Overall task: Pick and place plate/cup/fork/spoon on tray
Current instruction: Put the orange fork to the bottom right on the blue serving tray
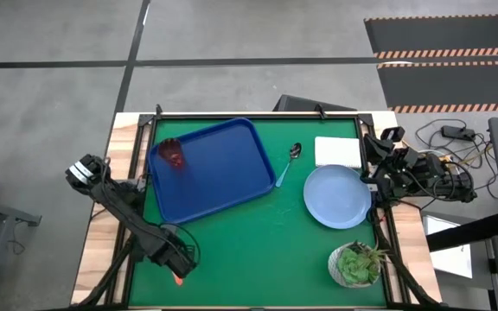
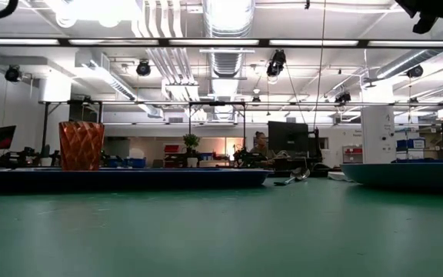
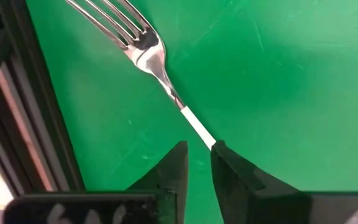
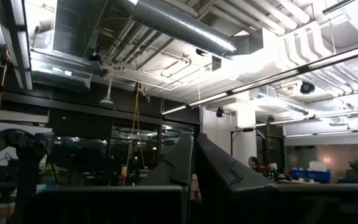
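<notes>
Ductwork above green table — left tool above fork, right tool pressed together

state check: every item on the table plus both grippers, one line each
cup: upright, on the tray
plate: on the table, not on the tray
spoon: flat on the table beside the tray
fork: on the table below the left gripper fingers
right gripper: shut, empty, at the table's right edge

White rectangular block, green potted plant, green table
</notes>
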### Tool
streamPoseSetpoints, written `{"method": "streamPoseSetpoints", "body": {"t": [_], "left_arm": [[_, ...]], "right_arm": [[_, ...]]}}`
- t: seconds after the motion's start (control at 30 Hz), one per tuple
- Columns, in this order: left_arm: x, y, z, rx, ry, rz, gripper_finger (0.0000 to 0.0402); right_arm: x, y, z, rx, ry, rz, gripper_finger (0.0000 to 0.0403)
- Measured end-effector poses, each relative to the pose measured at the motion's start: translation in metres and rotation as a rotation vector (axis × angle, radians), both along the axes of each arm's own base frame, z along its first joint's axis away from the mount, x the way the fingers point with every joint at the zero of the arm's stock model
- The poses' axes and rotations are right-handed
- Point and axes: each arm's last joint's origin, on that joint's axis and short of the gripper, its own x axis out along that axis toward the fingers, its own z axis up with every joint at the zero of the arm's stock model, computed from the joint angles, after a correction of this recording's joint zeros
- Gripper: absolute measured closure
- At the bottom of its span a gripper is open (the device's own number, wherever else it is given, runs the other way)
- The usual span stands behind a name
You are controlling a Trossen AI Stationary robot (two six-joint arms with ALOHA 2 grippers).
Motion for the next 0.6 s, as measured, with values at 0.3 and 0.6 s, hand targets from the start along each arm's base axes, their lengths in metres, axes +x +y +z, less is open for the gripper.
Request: {"method": "streamPoseSetpoints", "body": {"t": [0.3, 0.6], "left_arm": [[-0.008, 0.006, -0.014, 0.032, 0.030, -0.003, 0.0278], [-0.010, 0.007, -0.025, 0.030, 0.028, -0.013, 0.0267]], "right_arm": [[0.000, 0.000, 0.000, 0.000, 0.005, 0.000, 0.0394], [0.001, 0.000, -0.001, 0.000, 0.011, 0.000, 0.0394]]}}
